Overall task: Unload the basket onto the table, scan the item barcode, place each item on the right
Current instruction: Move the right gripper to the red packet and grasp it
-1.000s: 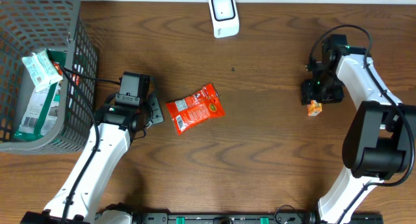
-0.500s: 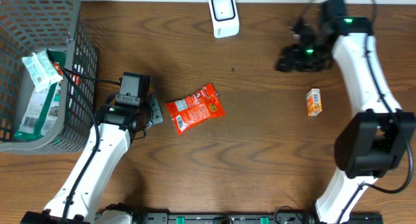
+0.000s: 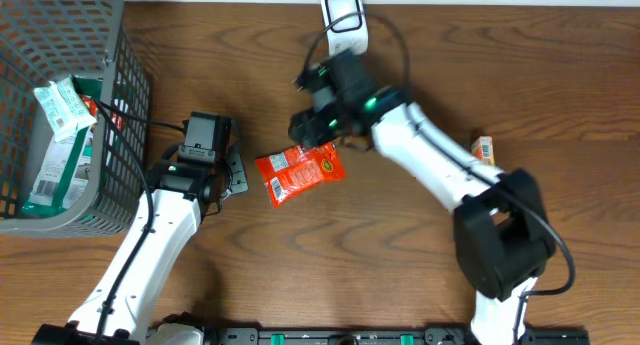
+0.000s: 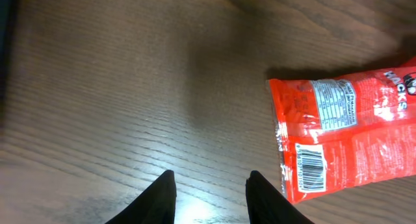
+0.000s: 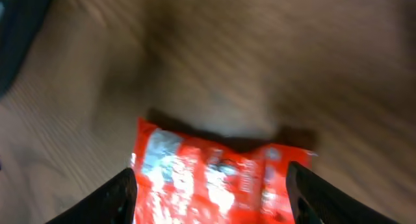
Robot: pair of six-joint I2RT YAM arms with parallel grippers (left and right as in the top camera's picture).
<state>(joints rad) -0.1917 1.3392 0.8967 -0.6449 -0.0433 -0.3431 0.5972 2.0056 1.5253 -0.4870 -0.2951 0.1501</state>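
Dark brown wooden worktop [image 3: 420, 245] seen from above, with two white robot arms working on it. A red snack pouch [image 3: 300, 173] lies flat near the middle, tilted slightly. A white scanner [image 3: 344, 23] stands at the far edge, well apart from the pouch. A grey mesh basket [image 3: 132, 85] sits at the far left corner holding a white and green carton [image 3: 60, 107]. A small orange box [image 3: 484, 150] lies alone off to the right.

The right arm stretches across the worktop, and the right fingers [image 5: 117, 197] are spread wide just over the pouch's far edge. In the blurred wrist view the red pouch fills the gap between them. They do not touch it.

The left fingers [image 4: 164, 197] sit just beside the pouch's left end, parted, with only bare wood between them and nothing held. From that wrist view the pouch's back faces up, showing a white nutrition panel and a black barcode [image 4: 310, 167] near its lower left corner.
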